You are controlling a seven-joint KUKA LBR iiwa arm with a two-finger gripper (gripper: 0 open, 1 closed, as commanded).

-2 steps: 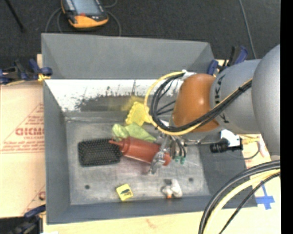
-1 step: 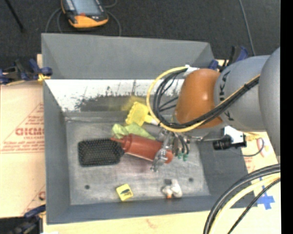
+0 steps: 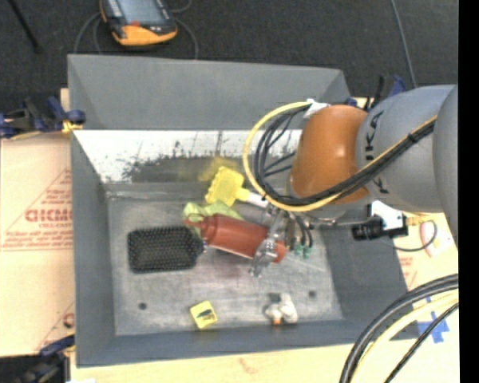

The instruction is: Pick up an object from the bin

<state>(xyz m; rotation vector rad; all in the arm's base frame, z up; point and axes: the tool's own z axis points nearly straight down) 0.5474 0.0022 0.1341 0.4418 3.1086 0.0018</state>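
My gripper (image 3: pixel 265 255) is low in the bin's middle, right of centre, its metal fingers down at the right end of a red, roughly cylindrical thing (image 3: pixel 231 235) that lies on its side. Whether the fingers grip it is hidden by the wrist. A yellow plastic piece (image 3: pixel 223 187) lies just behind the red thing, with a pale green scrap (image 3: pixel 198 212) at its left end. A black hairbrush (image 3: pixel 164 248) lies flat to the left, its handle pointing toward the red thing.
Near the front wall lie a small yellow block (image 3: pixel 203 315) and a small white and orange thing (image 3: pixel 281 311). The arm with its orange cover and looped cables hangs over the bin's right half.
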